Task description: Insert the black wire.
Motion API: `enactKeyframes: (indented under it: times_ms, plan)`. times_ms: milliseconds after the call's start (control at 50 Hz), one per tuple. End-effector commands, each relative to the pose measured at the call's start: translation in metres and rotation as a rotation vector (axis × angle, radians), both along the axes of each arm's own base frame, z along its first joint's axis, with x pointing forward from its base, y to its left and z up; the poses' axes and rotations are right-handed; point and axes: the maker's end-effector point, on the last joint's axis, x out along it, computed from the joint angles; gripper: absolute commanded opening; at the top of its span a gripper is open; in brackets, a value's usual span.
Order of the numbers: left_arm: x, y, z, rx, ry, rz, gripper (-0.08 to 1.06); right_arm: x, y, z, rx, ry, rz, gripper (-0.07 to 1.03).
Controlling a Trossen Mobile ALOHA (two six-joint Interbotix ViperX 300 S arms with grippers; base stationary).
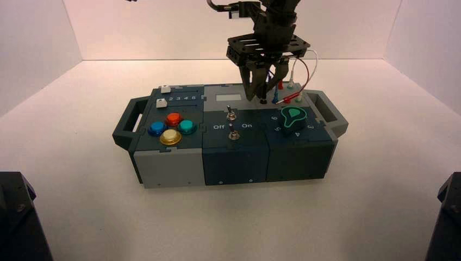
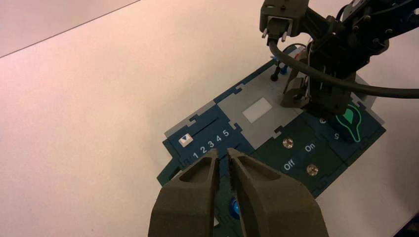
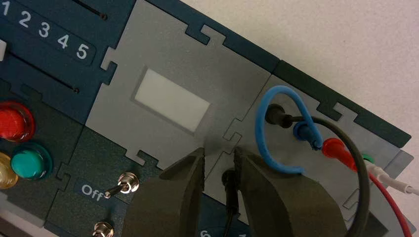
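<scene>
The right gripper [image 3: 220, 154] is standing moderately wide over the box's [image 3: 163, 44] far edge, right of centre, straddling a black plug [image 3: 230, 190]. Both black plugs are sitting at sockets; the black wire [image 3: 363, 173] is arching from the farther one. It is probably handling light and springy, wanting a grip on the plug's body. The left gripper [image 2: 224, 154] is idling off the far left corner, narrowly parted, empty. Showing: two black plugs, four buttons [image 1: 170, 137], two sliders [image 1: 161, 103], two switches [image 1: 234, 134], one knob [image 1: 293, 115].
</scene>
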Motion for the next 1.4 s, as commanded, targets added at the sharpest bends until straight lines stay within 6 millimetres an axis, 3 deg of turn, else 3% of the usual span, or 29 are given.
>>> enactKeyframes:
  times_ms: [20, 880, 1120, 1180, 1280, 1400]
  plan:
    - [0.006, -0.003, 0.017, -0.02, -0.042, -0.002, 0.12, 0.002, -0.01, -0.001, -0.032, 0.003, -0.008, 0.34]
    - [0.005, -0.002, 0.017, -0.021, -0.043, -0.002, 0.12, 0.02, -0.01, 0.037, -0.042, -0.052, 0.001, 0.34]
    - [0.005, -0.003, 0.018, -0.021, -0.045, -0.002, 0.12, 0.018, -0.011, 0.034, -0.053, -0.037, 0.005, 0.25]
    - [0.005, -0.003, 0.018, -0.021, -0.045, -0.002, 0.12, 0.017, -0.012, 0.033, -0.056, -0.033, 0.006, 0.19]
    - [0.005, -0.003, 0.018, -0.021, -0.045, -0.002, 0.12, 0.014, -0.012, 0.03, -0.061, -0.027, 0.021, -0.01]
    - [0.006, -0.002, 0.018, -0.021, -0.045, 0.0, 0.12, 0.012, -0.012, 0.028, -0.062, -0.019, 0.018, -0.02]
